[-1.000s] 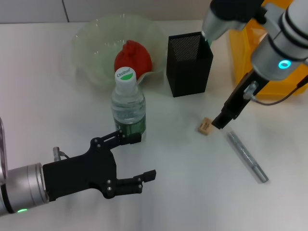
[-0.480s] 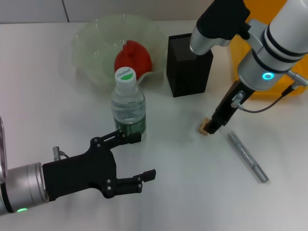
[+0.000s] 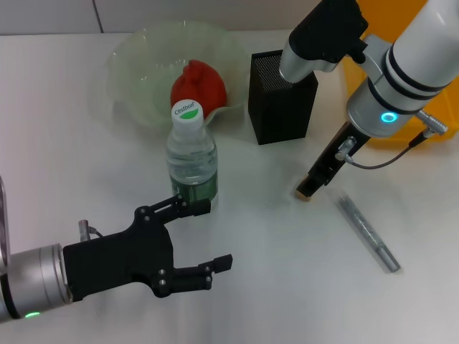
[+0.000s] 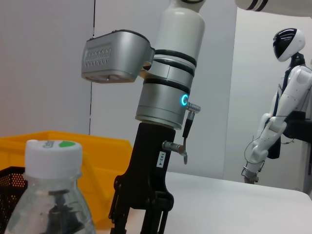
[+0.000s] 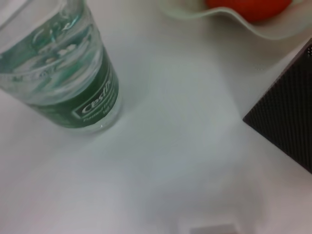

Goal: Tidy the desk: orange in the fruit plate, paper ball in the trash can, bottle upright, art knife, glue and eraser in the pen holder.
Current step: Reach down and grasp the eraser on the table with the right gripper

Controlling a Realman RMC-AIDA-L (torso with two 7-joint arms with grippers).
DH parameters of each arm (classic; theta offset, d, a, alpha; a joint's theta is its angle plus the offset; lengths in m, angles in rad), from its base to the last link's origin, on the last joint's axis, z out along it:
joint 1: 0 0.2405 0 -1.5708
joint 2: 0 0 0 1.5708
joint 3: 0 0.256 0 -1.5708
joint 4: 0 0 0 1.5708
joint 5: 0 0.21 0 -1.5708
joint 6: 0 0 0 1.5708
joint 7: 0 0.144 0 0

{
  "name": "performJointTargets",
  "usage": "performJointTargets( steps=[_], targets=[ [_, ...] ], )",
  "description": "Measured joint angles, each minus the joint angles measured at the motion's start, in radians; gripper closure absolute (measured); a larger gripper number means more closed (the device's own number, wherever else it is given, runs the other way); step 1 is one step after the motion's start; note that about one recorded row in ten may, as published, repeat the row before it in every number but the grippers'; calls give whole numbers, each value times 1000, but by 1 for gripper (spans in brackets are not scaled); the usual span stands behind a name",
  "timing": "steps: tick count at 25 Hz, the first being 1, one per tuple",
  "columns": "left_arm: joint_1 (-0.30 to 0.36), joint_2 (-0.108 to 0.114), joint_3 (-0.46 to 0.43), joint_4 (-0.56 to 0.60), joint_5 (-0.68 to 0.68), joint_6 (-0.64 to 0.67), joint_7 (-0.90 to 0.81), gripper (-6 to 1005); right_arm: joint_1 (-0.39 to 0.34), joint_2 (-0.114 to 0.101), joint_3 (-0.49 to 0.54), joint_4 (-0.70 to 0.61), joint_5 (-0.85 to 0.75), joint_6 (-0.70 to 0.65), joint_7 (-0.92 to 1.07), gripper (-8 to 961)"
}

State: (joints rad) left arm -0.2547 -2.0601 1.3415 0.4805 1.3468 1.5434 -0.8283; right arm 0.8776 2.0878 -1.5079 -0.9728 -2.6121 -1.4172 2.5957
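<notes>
Step in hand, by judgement: eraser pickup. Right gripper (image 3: 313, 186) down at the small tan eraser (image 3: 304, 193) on the white desk (image 3: 287, 287), fingertips over it; partly open, not clenched. Next move likely calls for a firm pinch on a small soft block, then a lift to the black mesh pen holder (image 3: 281, 95) just behind. Art knife (image 3: 367, 233), slim grey metal barrel, lying flat near the eraser. Clear plastic bottle (image 3: 191, 158) upright, white cap, green label. Orange (image 3: 198, 84) in the translucent wavy-rimmed fruit plate (image 3: 133, 68) (done, apparently). Left gripper (image 3: 188, 240) released, idle beside the bottle.
</notes>
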Motion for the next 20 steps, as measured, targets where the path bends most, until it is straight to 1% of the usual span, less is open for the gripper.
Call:
performJointTargets(
  steps=[12,20],
  targets=[
    [5,0,2,1,0,2,0,139,12,3,-34,58,27,55,4,364],
    [5,0,2,2,0,3,0,139,19,3,-37,91,38,76,4,396]
  ],
)
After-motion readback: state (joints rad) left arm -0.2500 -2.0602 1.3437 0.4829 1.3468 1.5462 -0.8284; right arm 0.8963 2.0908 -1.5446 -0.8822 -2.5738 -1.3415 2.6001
